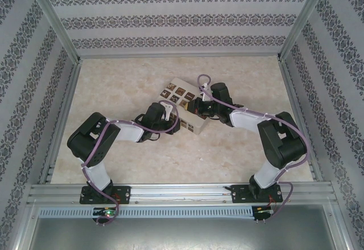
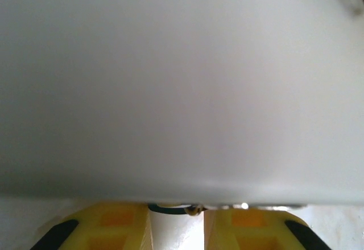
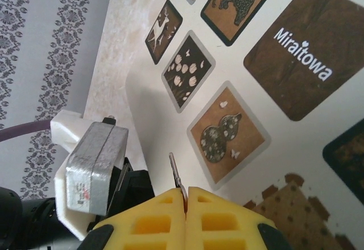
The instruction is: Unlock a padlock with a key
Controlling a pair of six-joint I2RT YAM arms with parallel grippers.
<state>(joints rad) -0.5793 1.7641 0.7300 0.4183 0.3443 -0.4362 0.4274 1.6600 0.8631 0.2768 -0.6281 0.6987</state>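
We recorded a beige marbled tabletop (image 1: 114,90) enclosed on three sides by pale wall panels (image 1: 170,16) printed with dark ornamental stripes. Aluminium profiles (image 1: 54,19) framed the corners. A slotted rail (image 1: 182,190) ran along the near edge. Lighting was even.

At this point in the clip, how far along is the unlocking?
Done: the right gripper is shut on the key, its tip poking out over the cream box. In hand: the left gripper sits close against the box's side. Left: inserting and turning the key.
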